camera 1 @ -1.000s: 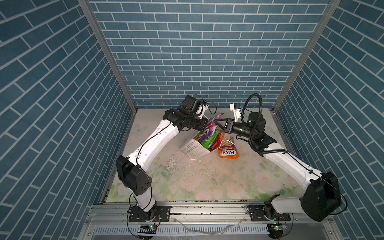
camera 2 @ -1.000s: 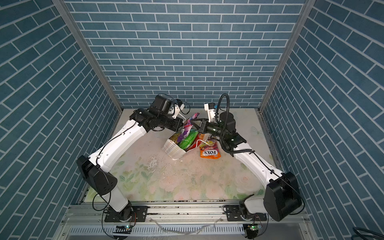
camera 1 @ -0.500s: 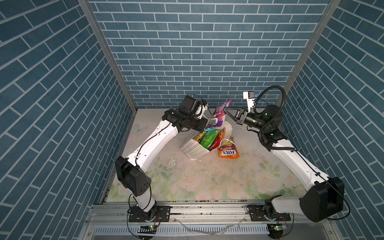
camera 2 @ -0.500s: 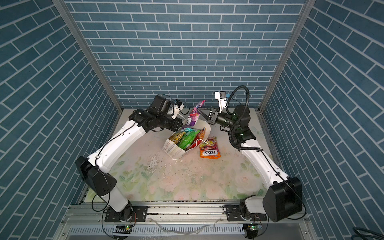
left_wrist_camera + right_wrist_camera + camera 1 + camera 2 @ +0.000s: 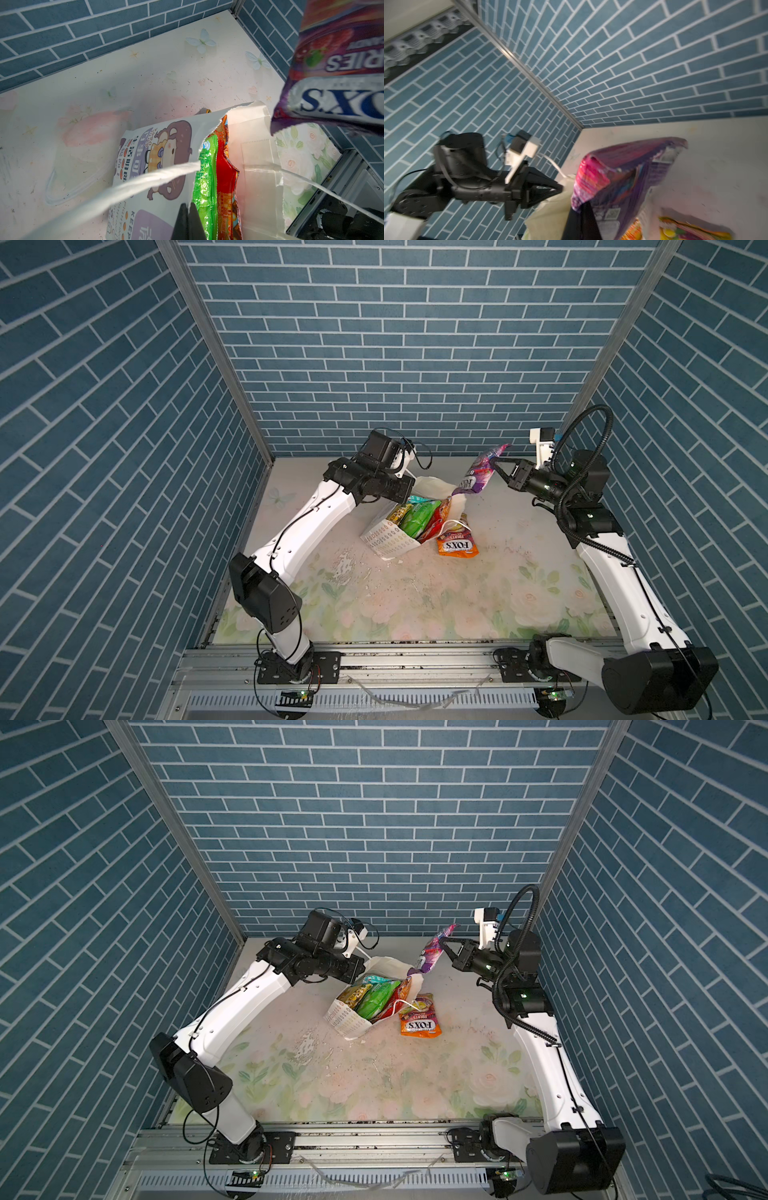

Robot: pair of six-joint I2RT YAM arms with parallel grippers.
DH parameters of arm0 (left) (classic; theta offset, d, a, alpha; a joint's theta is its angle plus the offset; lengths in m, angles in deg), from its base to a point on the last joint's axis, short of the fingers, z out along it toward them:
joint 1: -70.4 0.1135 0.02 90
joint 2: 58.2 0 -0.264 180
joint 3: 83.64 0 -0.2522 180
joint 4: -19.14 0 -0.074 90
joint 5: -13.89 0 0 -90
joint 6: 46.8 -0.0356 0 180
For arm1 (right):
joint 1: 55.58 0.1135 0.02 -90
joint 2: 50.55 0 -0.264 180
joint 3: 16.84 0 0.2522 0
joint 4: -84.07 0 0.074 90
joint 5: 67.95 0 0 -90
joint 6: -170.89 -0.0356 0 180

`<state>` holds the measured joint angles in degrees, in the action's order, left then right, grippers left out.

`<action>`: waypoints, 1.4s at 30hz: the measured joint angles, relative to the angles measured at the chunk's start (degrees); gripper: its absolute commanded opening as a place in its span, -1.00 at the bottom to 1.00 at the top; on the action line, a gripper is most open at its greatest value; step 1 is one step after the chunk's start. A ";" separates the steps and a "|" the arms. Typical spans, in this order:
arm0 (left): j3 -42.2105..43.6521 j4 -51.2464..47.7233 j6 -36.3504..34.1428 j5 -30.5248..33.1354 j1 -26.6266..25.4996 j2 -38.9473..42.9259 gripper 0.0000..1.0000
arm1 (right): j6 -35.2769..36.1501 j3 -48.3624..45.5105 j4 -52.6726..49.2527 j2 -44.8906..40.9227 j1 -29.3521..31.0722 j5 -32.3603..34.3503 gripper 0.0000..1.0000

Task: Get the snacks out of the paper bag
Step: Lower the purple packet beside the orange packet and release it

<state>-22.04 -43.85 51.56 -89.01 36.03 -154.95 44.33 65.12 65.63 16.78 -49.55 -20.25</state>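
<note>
So right gripper is clamped on the purple packet mid-air — left gripper pinches the paper bag rim.

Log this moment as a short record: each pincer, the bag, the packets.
left pincer: shut on the rim of the paper bag
right pincer: shut on the purple FOX'S packet, held in the air by the bag's mouth
paper bag: tilted on the table, mouth open
in bag: bright green packet, red packet, others partly hidden
out on table: orange FOX'S packet, beside the bag
</note>
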 measured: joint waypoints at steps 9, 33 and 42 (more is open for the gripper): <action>0.00 0.13 -0.13 -0.15 0.00 0.02 -1.00 | 8.24 2.99 -19.10 5.01 -2.62 14.62 -1.00; -0.39 -0.33 -0.28 0.02 0.70 0.00 -1.00 | 7.96 9.77 -14.62 28.41 -3.85 19.28 -1.00; -2.40 -1.44 -0.26 0.20 0.72 -1.22 -1.00 | 4.72 5.66 -5.16 33.05 -4.61 16.15 -1.00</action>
<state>-24.44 -45.29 51.30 -88.82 36.75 -156.17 49.05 70.78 60.47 49.83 -54.17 -4.10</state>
